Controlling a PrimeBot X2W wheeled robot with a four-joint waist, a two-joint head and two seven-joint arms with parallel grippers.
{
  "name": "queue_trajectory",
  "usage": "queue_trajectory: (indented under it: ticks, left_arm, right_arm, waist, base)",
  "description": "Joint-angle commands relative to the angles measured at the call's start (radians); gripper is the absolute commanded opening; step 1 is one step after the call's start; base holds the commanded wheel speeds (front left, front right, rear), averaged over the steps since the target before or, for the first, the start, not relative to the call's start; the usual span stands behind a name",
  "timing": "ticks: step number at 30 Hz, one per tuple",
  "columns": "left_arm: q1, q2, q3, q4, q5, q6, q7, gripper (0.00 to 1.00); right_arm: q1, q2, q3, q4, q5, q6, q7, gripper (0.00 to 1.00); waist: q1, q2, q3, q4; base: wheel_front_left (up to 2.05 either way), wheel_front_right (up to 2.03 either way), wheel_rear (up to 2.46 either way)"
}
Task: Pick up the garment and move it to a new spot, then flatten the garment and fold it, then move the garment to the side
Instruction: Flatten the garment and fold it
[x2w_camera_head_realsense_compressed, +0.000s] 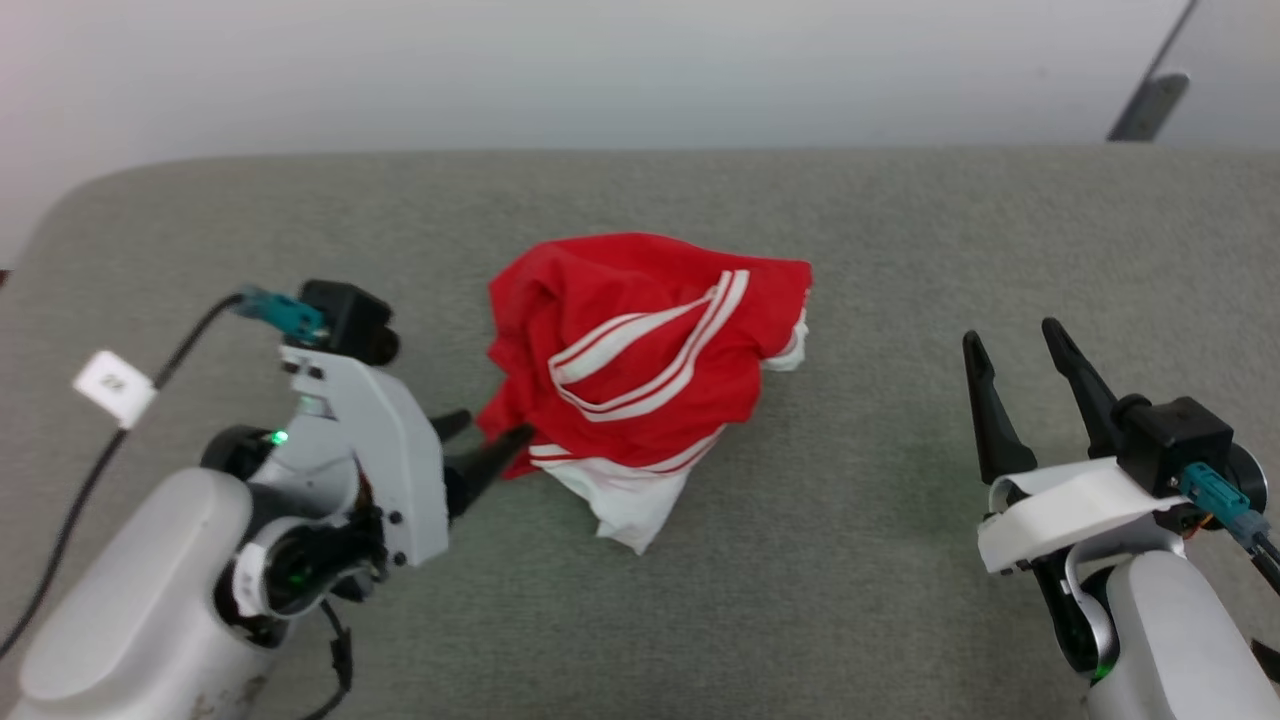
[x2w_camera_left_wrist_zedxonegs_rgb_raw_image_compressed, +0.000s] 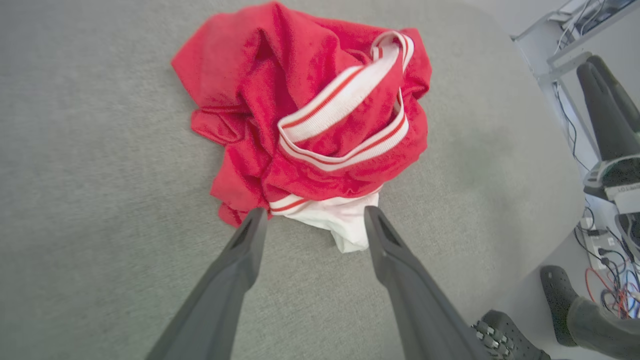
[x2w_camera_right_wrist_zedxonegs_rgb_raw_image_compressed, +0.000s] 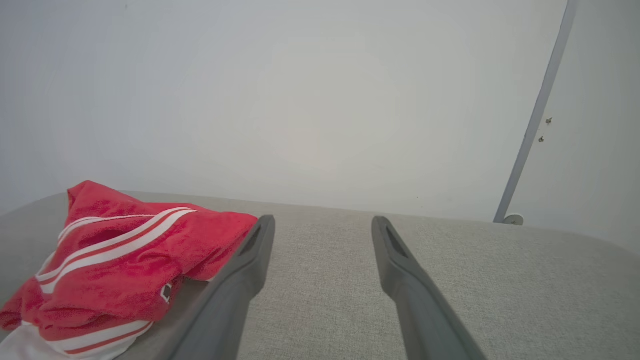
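The garment (x2w_camera_head_realsense_compressed: 640, 350) is a crumpled red jersey shirt with white-and-red striped bands and a white sleeve end, heaped at the middle of the grey padded surface. My left gripper (x2w_camera_head_realsense_compressed: 492, 432) is open at the heap's near left edge, its fingertips reaching the red and white cloth (x2w_camera_left_wrist_zedxonegs_rgb_raw_image_compressed: 320, 130) with nothing held. In the left wrist view the white sleeve end (x2w_camera_left_wrist_zedxonegs_rgb_raw_image_compressed: 345, 222) lies between the two fingers. My right gripper (x2w_camera_head_realsense_compressed: 1010, 340) stands open well to the right of the heap, fingers level, empty. The right wrist view has the garment (x2w_camera_right_wrist_zedxonegs_rgb_raw_image_compressed: 120, 260) at its lower left.
The grey padded surface (x2w_camera_head_realsense_compressed: 900, 240) runs wide on both sides of the heap, its far edge meeting a pale wall (x2w_camera_head_realsense_compressed: 600, 70). A white tag on a black cable (x2w_camera_head_realsense_compressed: 115, 385) hangs by my left arm. A person's dark shoe (x2w_camera_left_wrist_zedxonegs_rgb_raw_image_compressed: 560, 295) and cables show beyond the surface's edge.
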Motion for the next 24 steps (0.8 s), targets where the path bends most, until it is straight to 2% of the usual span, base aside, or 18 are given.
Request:
queue_trajectory:
  ticks: [1,11,17,23,24]
  left_arm:
    - [-0.013,-0.008,-0.011,0.005,-0.005,0.002,0.014,1.0]
    - [-0.033,-0.014,-0.053,0.078,-0.014,0.029,0.107,1.0]
    - [-0.042,-0.01,-0.075,0.15,0.014,0.035,0.113,1.0]
    - [-0.036,-0.041,-0.094,0.255,0.017,0.031,0.1,1.0]
    - [-0.037,-0.05,-0.091,0.272,0.01,0.033,0.1,0.81]
  right_arm:
    - [-0.017,0.005,-0.001,-0.005,-0.003,-0.001,-0.001,1.0]
    - [-0.047,0.044,-0.019,-0.029,-0.017,-0.001,-0.001,1.0]
    - [-0.052,0.053,-0.03,-0.042,-0.023,-0.001,-0.001,1.0]
    - [-0.054,0.058,-0.036,-0.044,-0.032,-0.001,-0.001,1.0]
    - [-0.054,0.059,-0.037,-0.043,-0.035,-0.001,-0.001,1.0]
  waist:
    - [0.0,0.0,0.057,-0.057]
    - [0.0,0.0,0.144,-0.149]
    - [0.0,0.0,0.168,-0.166]
    - [0.0,0.0,0.173,-0.157]
    - [0.0,0.0,0.172,-0.154]
  base:
    - [0.0,0.0,0.0]
    - [0.0,0.0,0.0]
    - [0.0,0.0,0.0]
    - [0.0,0.0,0.0]
    - [0.0,0.0,0.0]
